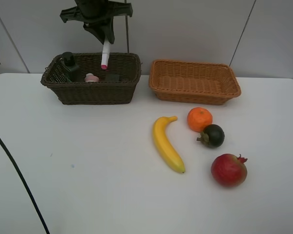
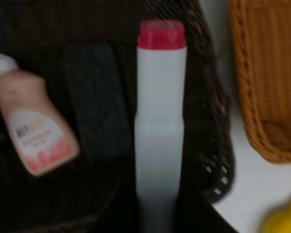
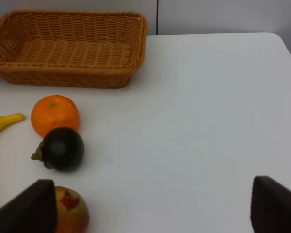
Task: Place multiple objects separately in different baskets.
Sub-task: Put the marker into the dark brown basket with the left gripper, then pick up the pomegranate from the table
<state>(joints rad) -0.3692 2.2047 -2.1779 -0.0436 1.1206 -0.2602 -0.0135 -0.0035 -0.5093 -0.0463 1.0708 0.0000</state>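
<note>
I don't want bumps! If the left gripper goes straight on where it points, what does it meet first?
Probably the floor of the dark basket, marker tip first, close beside the black eraser block; depth is unclear.

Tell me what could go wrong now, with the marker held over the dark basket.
The marker hangs from the left gripper near the side wall of the dark basket; released, it might hit the rim and fall outside.
It could also land on the pink bottle or eraser.
In the right wrist view the pomegranate shows just past a finger of the open right gripper; a low sweep may set it rolling.
</note>
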